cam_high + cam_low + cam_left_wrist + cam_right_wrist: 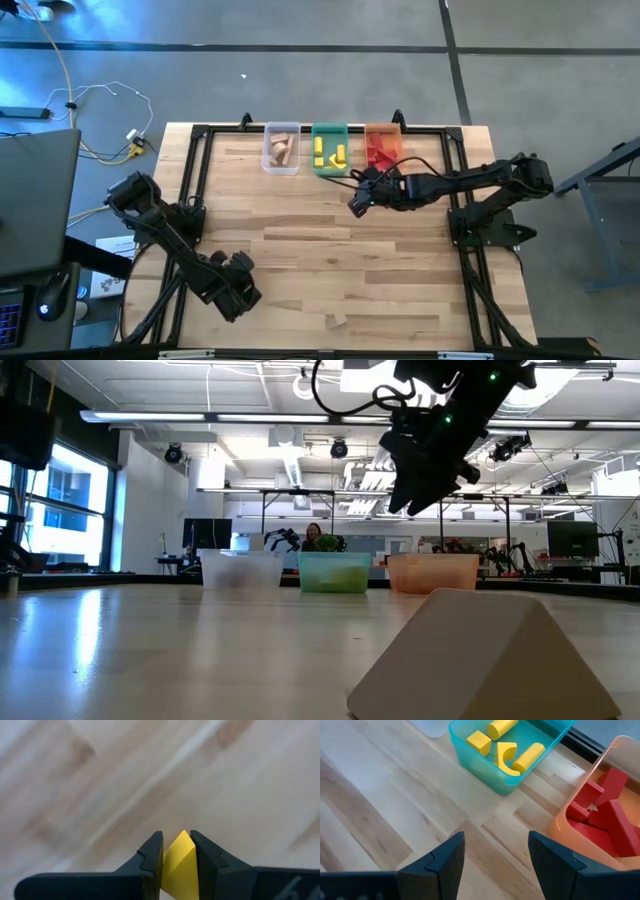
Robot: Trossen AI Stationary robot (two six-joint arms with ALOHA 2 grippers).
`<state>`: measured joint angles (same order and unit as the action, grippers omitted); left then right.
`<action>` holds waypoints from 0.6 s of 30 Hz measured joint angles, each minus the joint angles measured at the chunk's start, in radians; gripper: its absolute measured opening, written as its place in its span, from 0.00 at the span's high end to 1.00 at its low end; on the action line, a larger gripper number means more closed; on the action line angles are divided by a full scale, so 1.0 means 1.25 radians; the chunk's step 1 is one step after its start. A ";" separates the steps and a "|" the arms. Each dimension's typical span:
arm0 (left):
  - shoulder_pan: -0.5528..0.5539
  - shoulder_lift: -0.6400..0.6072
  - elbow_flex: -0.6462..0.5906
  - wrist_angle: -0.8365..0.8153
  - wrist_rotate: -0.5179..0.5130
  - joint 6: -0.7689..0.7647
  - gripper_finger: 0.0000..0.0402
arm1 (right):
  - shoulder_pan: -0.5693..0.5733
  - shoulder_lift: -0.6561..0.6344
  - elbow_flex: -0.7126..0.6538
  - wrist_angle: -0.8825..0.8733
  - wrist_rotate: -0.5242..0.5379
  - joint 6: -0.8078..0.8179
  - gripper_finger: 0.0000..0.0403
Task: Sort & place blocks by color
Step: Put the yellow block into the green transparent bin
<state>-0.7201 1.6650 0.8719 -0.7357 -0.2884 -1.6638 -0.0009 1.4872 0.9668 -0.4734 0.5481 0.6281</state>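
My left gripper [240,293] is near the table's front left, shut on a yellow wedge-shaped block [179,865]. My right gripper [495,855] hangs open over the table just in front of the green bin [331,150] and the orange bin [383,146], holding nothing. Several yellow blocks [505,747] lie in the green bin and red blocks [605,815] lie in the orange bin. Tan blocks [281,150] lie in the clear bin [268,160]. A tan wedge [480,660] rests flat on the table near its front edge. My left gripper pinches the yellow block between its two fingers, one on each flat side [170,862]. The fingers come steeply from above. The block's pointed ridge [184,835] sticks out past the fingertips toward the table. Whether it rests on the wood, I cannot tell.
The three bins stand side by side at the table's far edge. A black frame [200,170] runs along the table's left, far and right sides. Bare wood [320,250] lies between the two arms.
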 joint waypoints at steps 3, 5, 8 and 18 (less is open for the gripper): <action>0.024 -0.008 0.000 -0.001 -0.029 0.027 0.87 | 0.008 0.000 0.000 0.000 0.001 0.000 0.49; 0.046 -0.008 0.000 0.000 -0.032 0.054 0.87 | 0.014 0.000 0.000 0.000 0.000 0.000 0.49; 0.083 -0.008 0.000 -0.001 -0.041 0.104 0.87 | 0.022 0.000 0.000 0.001 -0.001 0.000 0.49; 0.256 -0.008 0.000 0.006 -0.071 0.313 0.87 | 0.059 0.000 0.000 0.010 -0.003 0.003 0.49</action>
<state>-0.3995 1.6550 0.8722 -0.7285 -0.3770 -1.2724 0.0728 1.4876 0.9668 -0.4612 0.5447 0.6315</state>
